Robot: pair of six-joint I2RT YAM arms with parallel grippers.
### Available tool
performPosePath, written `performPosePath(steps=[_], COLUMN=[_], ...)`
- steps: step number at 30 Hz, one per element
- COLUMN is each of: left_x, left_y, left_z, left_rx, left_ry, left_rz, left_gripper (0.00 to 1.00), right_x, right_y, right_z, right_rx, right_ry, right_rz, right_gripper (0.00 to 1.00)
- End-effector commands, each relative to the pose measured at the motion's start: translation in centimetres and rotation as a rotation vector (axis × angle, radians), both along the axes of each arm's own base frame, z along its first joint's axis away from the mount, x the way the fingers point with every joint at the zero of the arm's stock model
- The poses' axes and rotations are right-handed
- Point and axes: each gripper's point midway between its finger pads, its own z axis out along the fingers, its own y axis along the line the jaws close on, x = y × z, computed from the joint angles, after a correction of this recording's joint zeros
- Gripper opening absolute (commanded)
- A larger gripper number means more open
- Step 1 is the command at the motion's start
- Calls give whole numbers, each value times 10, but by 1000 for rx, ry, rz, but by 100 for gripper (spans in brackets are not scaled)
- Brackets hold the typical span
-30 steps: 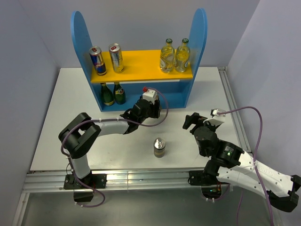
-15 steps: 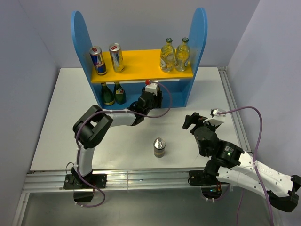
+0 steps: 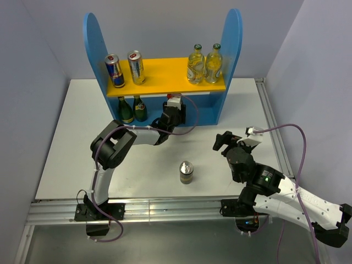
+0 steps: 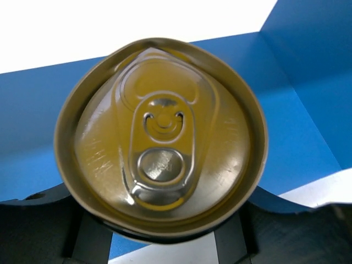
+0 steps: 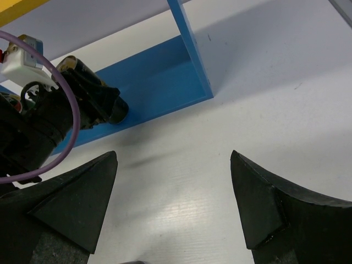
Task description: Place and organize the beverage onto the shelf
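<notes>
My left gripper (image 3: 171,114) reaches under the yellow board into the blue lower level of the shelf (image 3: 234,49). It is shut on a black-and-gold can (image 4: 159,137), whose gold top fills the left wrist view above the black fingers (image 4: 49,225). The right wrist view shows that can (image 5: 93,91) at the shelf's blue base. A second black-and-gold can (image 3: 187,171) stands alone on the table. Two slim cans (image 3: 114,70) stand at the left of the yellow board and two clear bottles (image 3: 194,64) at the right. My right gripper (image 5: 173,203) hovers open over the table with nothing between its fingers.
Two green bottles (image 3: 125,110) stand at the left end of the lower level, left of my left gripper. The right arm (image 3: 264,179) sits at the near right of the white table (image 3: 71,137). Grey walls close in behind and on both sides.
My left arm has stretched toward the shelf, carrying its can from just in front of the shelf to under the yellow board. The right arm and the table can have not moved.
</notes>
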Motion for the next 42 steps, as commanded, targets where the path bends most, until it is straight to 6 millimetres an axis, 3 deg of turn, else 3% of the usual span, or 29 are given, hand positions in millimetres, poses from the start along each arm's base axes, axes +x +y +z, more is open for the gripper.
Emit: performPosePath(steps=[1, 6, 9, 10, 13, 17, 27, 37, 42], left_x=[21, 26, 24, 24, 21, 16, -10, -28, -40], left_y=[-12, -15, -16, -16, -17, -21, -22, 1, 10], left_z=[67, 65, 63, 64, 62, 58, 49, 32, 33], left_rx=[-157, -154, -154, -155, -148, -147, -126, -96, -98], left_ry=[-163, -162, -158, -162, -160, -146, -124, -81, -79], left_rz=[41, 49, 41, 38, 22, -1, -9, 23, 30], left_gripper=[0, 3, 31, 52, 76, 99, 99, 99, 99], right_x=[2, 2, 2, 2, 2, 2, 2, 0, -1], right_y=[4, 4, 4, 4, 5, 5, 3, 1, 0], right_z=[2, 2, 2, 2, 2, 1, 2, 2, 3], right_rx=[17, 16, 16, 16, 15, 14, 20, 31, 37], right_ry=[-13, -12, -11, -12, -11, -9, -11, -16, -18], right_rz=[1, 1, 3, 3, 5, 6, 0, 2, 0], right_gripper=[90, 90, 90, 90, 90, 90, 90, 90, 90])
